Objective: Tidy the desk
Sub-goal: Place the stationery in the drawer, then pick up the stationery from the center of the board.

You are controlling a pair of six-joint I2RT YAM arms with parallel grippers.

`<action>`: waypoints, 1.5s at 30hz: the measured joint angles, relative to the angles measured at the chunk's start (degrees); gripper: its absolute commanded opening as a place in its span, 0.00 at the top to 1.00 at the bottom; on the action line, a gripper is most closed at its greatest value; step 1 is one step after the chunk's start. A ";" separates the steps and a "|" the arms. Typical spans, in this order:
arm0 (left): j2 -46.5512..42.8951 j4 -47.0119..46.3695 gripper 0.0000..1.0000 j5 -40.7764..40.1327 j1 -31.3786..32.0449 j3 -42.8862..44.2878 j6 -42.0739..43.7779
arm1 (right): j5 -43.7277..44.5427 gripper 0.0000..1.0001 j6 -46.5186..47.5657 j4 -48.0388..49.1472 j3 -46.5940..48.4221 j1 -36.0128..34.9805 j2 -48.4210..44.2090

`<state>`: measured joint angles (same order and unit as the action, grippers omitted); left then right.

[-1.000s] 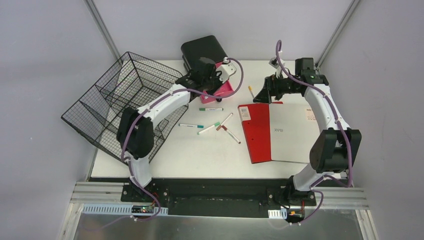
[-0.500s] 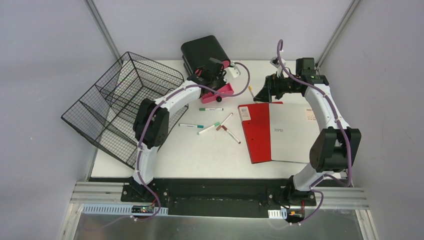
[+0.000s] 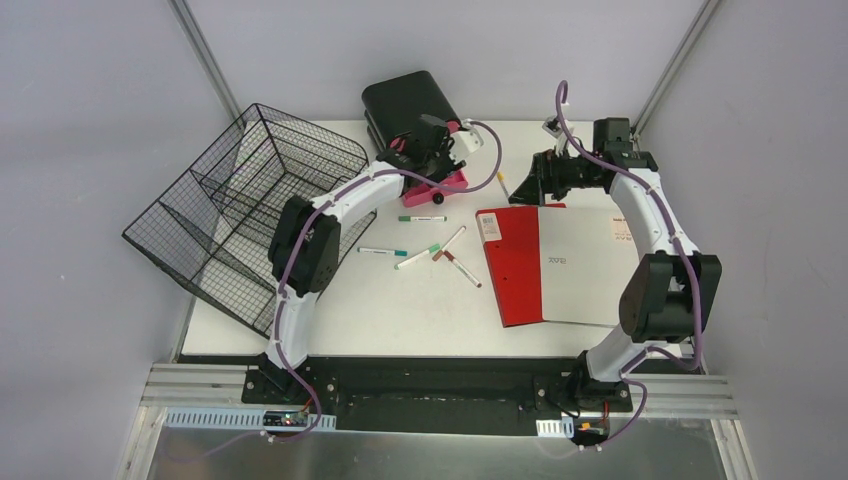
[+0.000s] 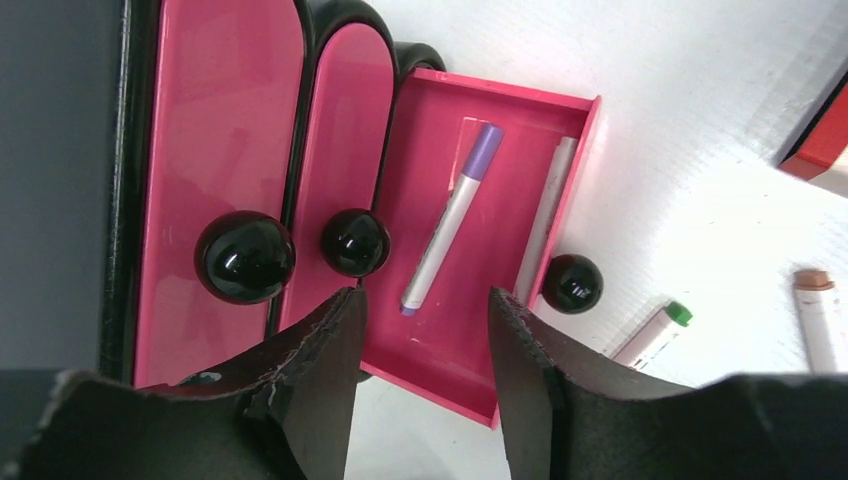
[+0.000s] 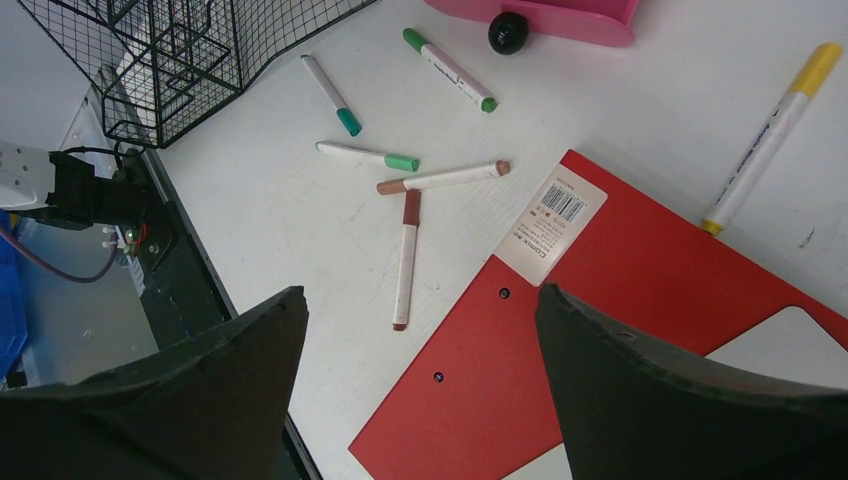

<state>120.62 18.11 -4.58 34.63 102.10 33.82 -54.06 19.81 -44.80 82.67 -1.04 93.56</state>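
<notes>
The desk (image 3: 400, 310), a white tabletop, fills the middle of the overhead view, with its near edge at the arm bases. Its far-left corner is hidden under a tilted wire basket (image 3: 250, 200) that overhangs the left edge. At the far edge stands a black drawer unit (image 3: 405, 100), partly covered by the left arm's wrist.

The left gripper (image 4: 422, 305) hovers above the unit's open pink drawer (image 4: 425, 120), its fingers (image 4: 335, 340) part-way apart with nothing between them. In the drawer lies a purple-capped pen (image 4: 450, 230). A second, pale pen (image 4: 540, 225) runs along the drawer's wall, its cap colour hard to make out. The drawer's black knob (image 4: 571, 283) shows just beside one finger. Two shut pink drawer fronts (image 4: 225, 120) sit alongside, cut off at the top of the wrist view.

The right gripper (image 5: 420, 295) hangs above the far-right part of the desk, spread wide and empty. Below it lies a red-and-white notebook (image 5: 640, 300), its white part almost wholly cut off in the wrist view and its barcode sticker (image 5: 550, 225) too small to read. A yellow-capped pen (image 5: 770, 130) lies just beyond it, in view just left of the right gripper from overhead. Five loose pens (image 5: 440, 178), green- and brown-capped, are scattered near the desk's middle
</notes>
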 measured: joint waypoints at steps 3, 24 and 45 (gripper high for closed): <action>-0.74 -0.22 0.40 0.31 0.31 -0.59 -1.27 | 0.07 0.14 0.00 0.04 -0.04 0.04 0.37; -28.35 -1.01 0.09 21.29 -7.45 -19.80 -28.35 | 4.13 0.13 -0.07 1.73 -1.05 0.11 3.41; -39.98 -4.79 0.07 26.84 -9.07 -35.52 -31.85 | 27.82 0.12 0.17 3.43 0.85 -3.50 9.33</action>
<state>80.64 13.32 22.26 25.56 66.59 1.98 -26.24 19.99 -41.36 83.53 -4.54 102.89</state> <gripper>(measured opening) 0.928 0.874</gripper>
